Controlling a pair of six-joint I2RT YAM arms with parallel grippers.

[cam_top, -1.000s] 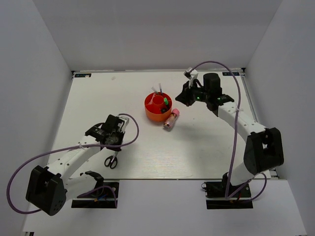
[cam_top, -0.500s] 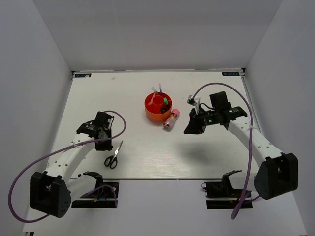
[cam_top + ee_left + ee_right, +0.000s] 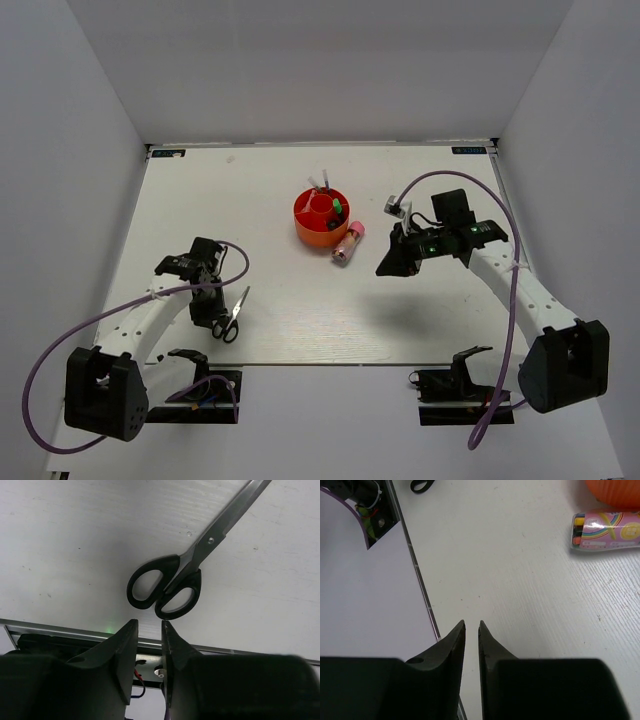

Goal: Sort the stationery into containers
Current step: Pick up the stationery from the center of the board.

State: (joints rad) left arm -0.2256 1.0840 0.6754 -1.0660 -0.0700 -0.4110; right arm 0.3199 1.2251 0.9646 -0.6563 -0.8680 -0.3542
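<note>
Just beyond left tool [image 3: 148, 630] tips: scissors [image 3: 172, 582] flat on table, untouched; tool nearly closed, empty.

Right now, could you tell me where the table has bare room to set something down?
The far left corner and the stretch between the scissors and the pink-capped tube are bare. It is crowded around the orange tub, where the tube lies close by.

A robot test lab: plain white walls [image 3: 90, 150] stand all around a white table [image 3: 300, 310].
</note>
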